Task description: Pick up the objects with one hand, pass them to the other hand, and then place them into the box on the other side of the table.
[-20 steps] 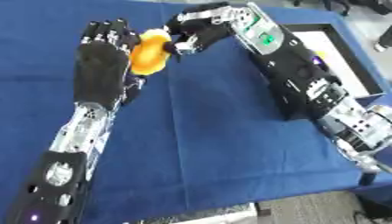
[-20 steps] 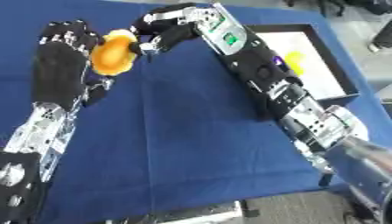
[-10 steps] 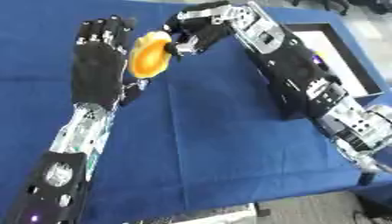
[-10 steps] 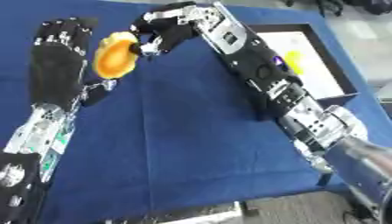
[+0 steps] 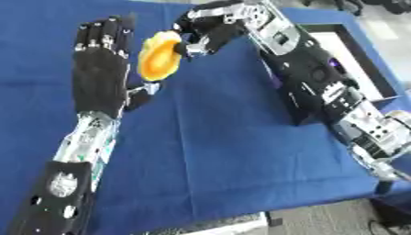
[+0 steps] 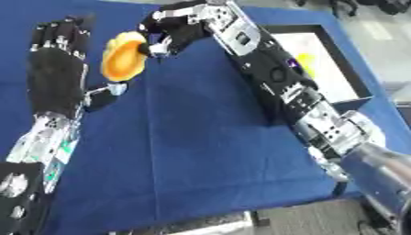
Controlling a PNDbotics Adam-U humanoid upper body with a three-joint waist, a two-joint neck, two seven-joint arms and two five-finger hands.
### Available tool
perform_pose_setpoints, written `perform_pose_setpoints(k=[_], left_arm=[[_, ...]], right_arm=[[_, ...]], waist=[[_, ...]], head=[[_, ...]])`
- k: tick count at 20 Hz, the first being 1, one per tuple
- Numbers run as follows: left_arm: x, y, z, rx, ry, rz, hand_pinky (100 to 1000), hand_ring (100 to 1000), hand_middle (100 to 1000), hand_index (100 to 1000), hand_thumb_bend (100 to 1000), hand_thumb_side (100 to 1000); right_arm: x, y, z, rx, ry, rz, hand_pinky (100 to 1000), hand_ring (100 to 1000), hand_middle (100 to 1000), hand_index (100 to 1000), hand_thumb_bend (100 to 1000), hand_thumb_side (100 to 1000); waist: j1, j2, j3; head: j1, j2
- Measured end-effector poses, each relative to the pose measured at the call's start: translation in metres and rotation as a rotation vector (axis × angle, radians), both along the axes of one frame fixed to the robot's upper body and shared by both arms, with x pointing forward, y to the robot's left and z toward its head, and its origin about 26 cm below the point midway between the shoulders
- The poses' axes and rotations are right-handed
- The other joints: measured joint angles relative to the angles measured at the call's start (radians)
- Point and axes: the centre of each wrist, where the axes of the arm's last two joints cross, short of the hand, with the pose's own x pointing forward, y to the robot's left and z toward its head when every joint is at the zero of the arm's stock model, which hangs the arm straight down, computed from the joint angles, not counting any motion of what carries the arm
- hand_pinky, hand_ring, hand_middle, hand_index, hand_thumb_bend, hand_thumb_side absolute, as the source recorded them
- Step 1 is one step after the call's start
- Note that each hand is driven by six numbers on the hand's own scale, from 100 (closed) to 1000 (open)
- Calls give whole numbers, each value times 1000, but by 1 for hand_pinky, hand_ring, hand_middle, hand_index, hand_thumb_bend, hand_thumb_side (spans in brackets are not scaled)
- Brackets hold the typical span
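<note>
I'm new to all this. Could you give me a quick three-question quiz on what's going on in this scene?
1. True or false: the orange object lies flat on the blue table.
2. Which hand pinches it? A) left hand B) right hand
3. What colour is the small thing inside the box?

Key: 1. False, it is held up between the two hands. 2. B; the left hand is open beside it. 3. Yellow.

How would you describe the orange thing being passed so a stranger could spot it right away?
Above the blue table, the left hand and right hand meet. Between them hangs the orange object, rounded, pinched by the right hand; nothing else there is orange.
</note>
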Motion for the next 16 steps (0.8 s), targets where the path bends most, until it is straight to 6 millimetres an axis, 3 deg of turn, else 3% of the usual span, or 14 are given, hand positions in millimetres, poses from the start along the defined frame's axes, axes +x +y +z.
perform_pose_setpoints(k=[9, 16], left_arm=[[2, 4, -7, 11, 12, 3, 713, 671, 659, 835, 1000, 425], [4, 12, -15, 23, 36, 26, 713, 669, 657, 832, 1000, 429]], right_arm=[[-2, -21, 2, 27, 0, -52, 538, 1000, 464, 663, 100, 285], [-10, -59, 4, 83, 2, -131, 539, 1000, 471, 668, 100, 271]], waist=[[0, 0, -14], [0, -1, -43]], head=[[6, 0], [11, 0]])
